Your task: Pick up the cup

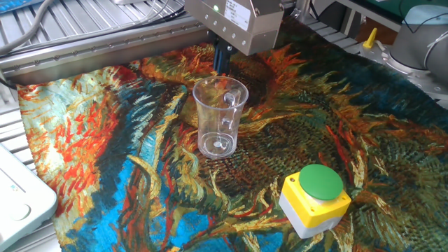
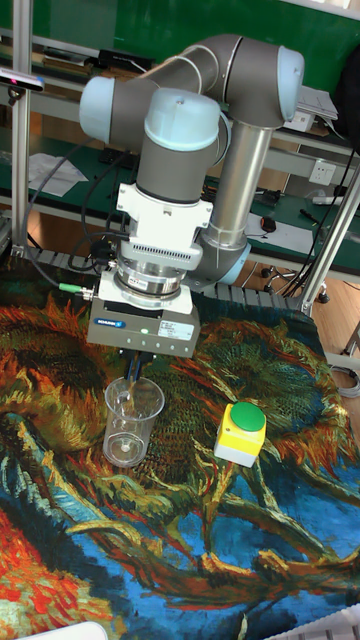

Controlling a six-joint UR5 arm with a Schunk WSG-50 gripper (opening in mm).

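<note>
button box: a yellow box with a green push-button on top stands nearest the fixed camera, on the right of the cloth, well apart from everything the task concerns.

cloth: a painted sunflower-print cloth covers the table and carries both objects.

cup: the clear cup stands upright on the cloth near its middle, mouth up, long axis vertical. In the fixed view its handle shows as a faint strip down the middle of the body; which wall carries it I cannot tell.

gripper: the gripper hangs from the arm's grey body just behind and above the cup's far rim; only dark finger stubs show below the housing.

gripper state: the fingers show below the housing and are nearly closed; they hold nothing.

key relation: the cup lies just in front of and below the fingers, toward the camera. In the tall fixed view, the fingers sit over the rim, seemingly on the back edge.

next move, as a judgement: probably a small sideways shift above the cup, with the fingers still nearly closed.
</note>
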